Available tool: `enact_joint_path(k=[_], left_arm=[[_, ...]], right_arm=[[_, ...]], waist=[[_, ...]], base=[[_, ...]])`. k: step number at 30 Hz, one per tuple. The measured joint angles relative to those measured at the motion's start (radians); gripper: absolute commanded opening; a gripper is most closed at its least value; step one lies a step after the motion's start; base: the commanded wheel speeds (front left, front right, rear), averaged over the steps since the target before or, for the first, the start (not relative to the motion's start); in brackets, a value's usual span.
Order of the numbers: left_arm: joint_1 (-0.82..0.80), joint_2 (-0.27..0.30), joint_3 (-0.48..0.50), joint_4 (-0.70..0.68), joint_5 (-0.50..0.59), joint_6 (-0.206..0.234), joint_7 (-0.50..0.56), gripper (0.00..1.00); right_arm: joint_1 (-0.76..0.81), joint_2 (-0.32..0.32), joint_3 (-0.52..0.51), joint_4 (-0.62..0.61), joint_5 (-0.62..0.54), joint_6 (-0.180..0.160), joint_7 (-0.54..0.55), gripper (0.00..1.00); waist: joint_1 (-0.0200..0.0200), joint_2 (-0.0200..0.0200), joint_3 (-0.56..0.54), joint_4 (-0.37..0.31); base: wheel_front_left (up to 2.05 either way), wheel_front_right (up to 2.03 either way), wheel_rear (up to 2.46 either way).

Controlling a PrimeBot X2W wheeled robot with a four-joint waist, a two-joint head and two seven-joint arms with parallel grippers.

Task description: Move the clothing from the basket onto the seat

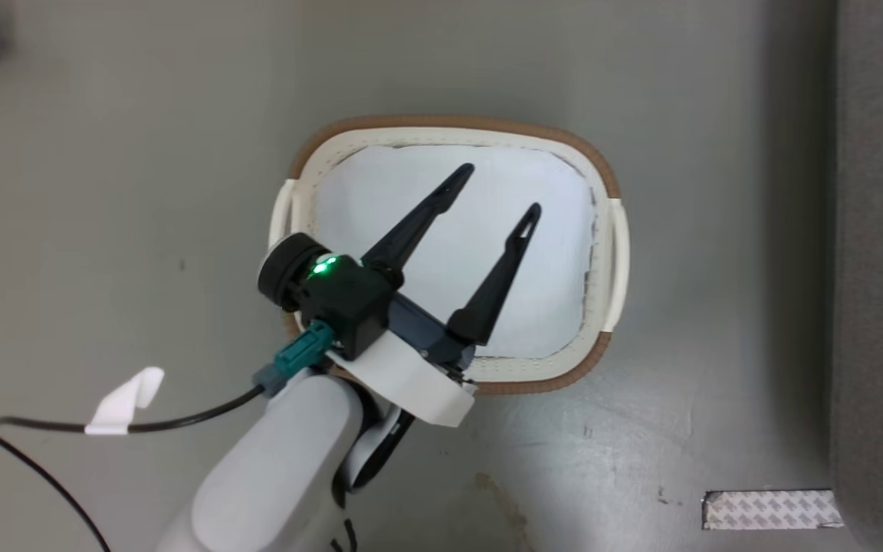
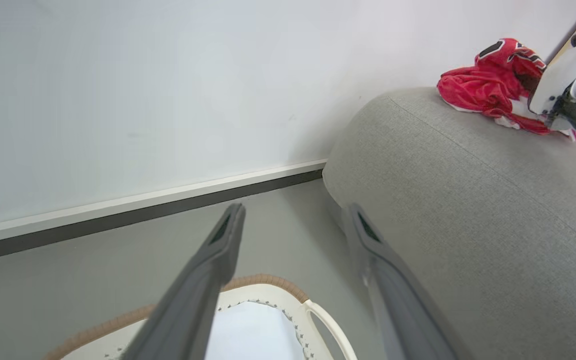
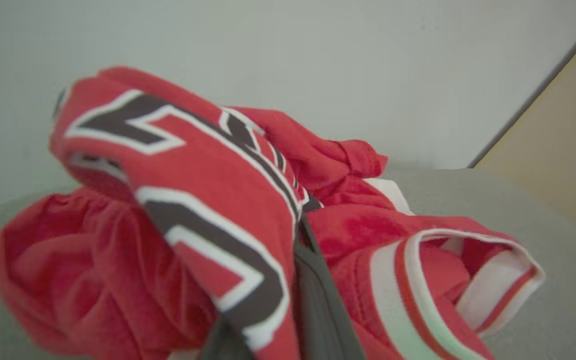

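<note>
The basket (image 1: 608, 172), cream-white with a brown rim, stands on the grey floor and holds nothing but its white bottom. Above it hovers my left gripper (image 1: 503, 188), open, with nothing between its fingers; the left wrist view shows the same gripper (image 2: 295, 210) over the basket's rim (image 2: 268, 280). The grey seat (image 1: 882, 230) runs along the right. The clothing (image 2: 483, 85), a crumpled red jersey, lies on top of the seat (image 2: 468, 200). My right gripper (image 3: 293, 260) is shut on the clothing (image 3: 208, 175), which drapes over its fingers. The seat (image 3: 543, 210) lies under the heap.
A black cable with a white tape tag (image 1: 123, 402) trails over the floor at the lower left. A patch of patterned tape (image 1: 771, 510) sticks to the floor beside the seat. A white wall with a dark baseboard (image 2: 168, 207) stands behind the basket.
</note>
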Motion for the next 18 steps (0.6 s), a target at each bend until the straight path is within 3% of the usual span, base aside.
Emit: enact_joint_path(k=[2,3,11,18], left_arm=[[0.007,0.007,0.008,0.016,-0.001,0.003,-0.008,1.0],[0.012,0.01,0.011,0.024,-0.002,0.006,-0.013,1.0],[0.075,0.05,0.044,0.079,-0.008,0.023,-0.035,1.0],[0.196,0.076,0.124,0.111,-0.035,0.089,-0.047,1.0]], right_arm=[[0.014,0.024,-0.028,0.025,-0.043,0.0,-0.018,0.49],[0.022,0.031,-0.04,0.032,-0.057,0.0,-0.027,1.0],[0.099,0.119,-0.006,0.084,-0.112,0.0,-0.053,1.0],[0.292,0.244,0.208,-0.084,0.018,0.0,-0.057,1.0]], waist=[[0.0,0.0,-0.004,0.006],[-0.0001,0.0,-0.011,0.005],[-0.0003,0.0,-0.132,-0.047],[-0.0005,0.0,-0.293,-0.105]], base=[[0.0,0.0,0.0],[0.0,0.0,0.0],[0.0,0.0,0.0],[0.0,0.0,0.0]])
